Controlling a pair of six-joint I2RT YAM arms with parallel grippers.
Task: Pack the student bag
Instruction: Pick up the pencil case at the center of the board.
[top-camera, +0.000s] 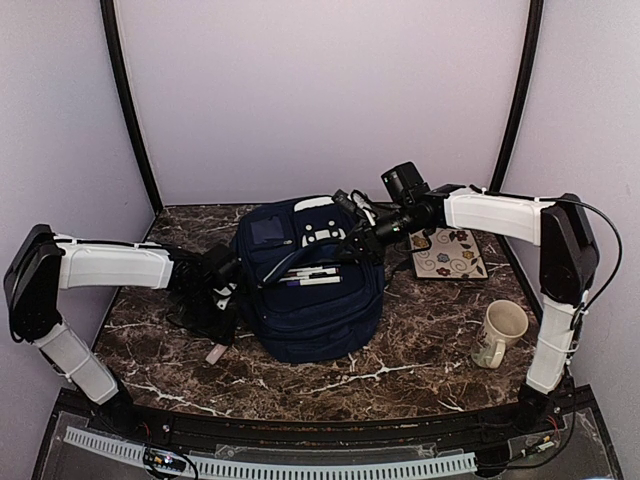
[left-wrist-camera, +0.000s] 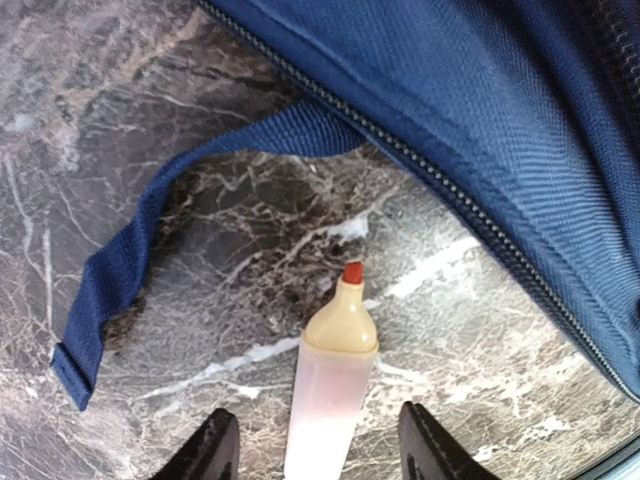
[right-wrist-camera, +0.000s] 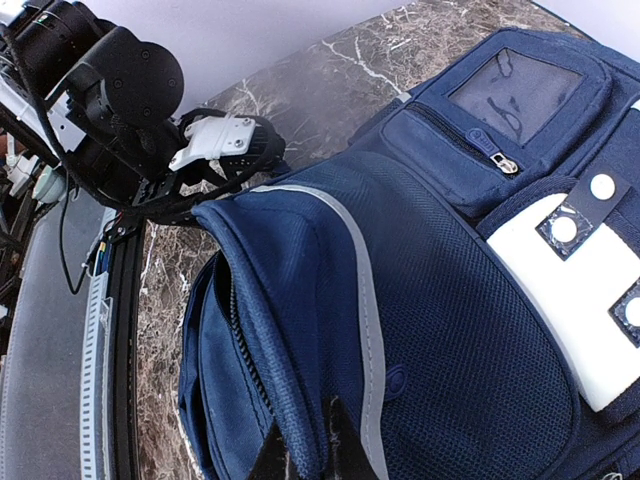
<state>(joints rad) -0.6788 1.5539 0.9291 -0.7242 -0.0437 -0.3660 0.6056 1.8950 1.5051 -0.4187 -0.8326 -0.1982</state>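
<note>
Left claw (left-wrist-camera: 315, 425) astride marker (left-wrist-camera: 333, 375), right claw (right-wrist-camera: 305, 452) pinching student bag (right-wrist-camera: 450, 330) flap

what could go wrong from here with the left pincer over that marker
The left pincer straddles the round marker without touching it; an off-centre close may roll it away.
Its red tip looks uncapped and could smear the student bag.
The right pincer pinches only a fabric edge; if it slips, the opening may collapse.

Tabletop (top-camera: 400, 385) is dark brown marble-look stuff with white veins all over; plain pale lilac walls (top-camera: 320, 90) box it in at the back and both sides; a black pole (top-camera: 128, 110) runs up each back corner; white slotted strip (top-camera: 300, 468) along the near edge; lighting's soft and even.
</note>
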